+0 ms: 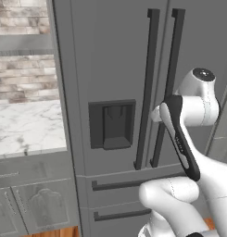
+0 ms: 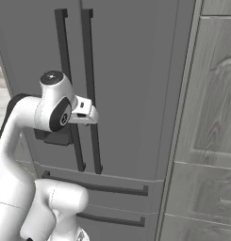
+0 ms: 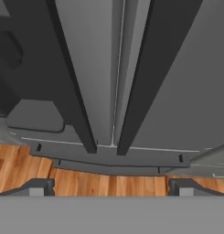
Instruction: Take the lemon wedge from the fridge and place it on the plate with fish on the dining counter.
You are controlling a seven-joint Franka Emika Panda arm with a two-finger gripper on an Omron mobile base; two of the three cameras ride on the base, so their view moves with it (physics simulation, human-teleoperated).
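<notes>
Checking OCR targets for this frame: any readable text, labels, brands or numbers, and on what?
None readable.
Fridge: doors, handles and dispenser recess carry no lettering or logo.
Robot arm: faint pale marks along the dark link, too small and blurred to read.
Cabinets and marble worktop: no text.

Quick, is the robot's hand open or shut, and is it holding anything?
Gripper: open and empty, its two fingertips spread wide, pointing at the two dark handles of the closed fridge.
</notes>
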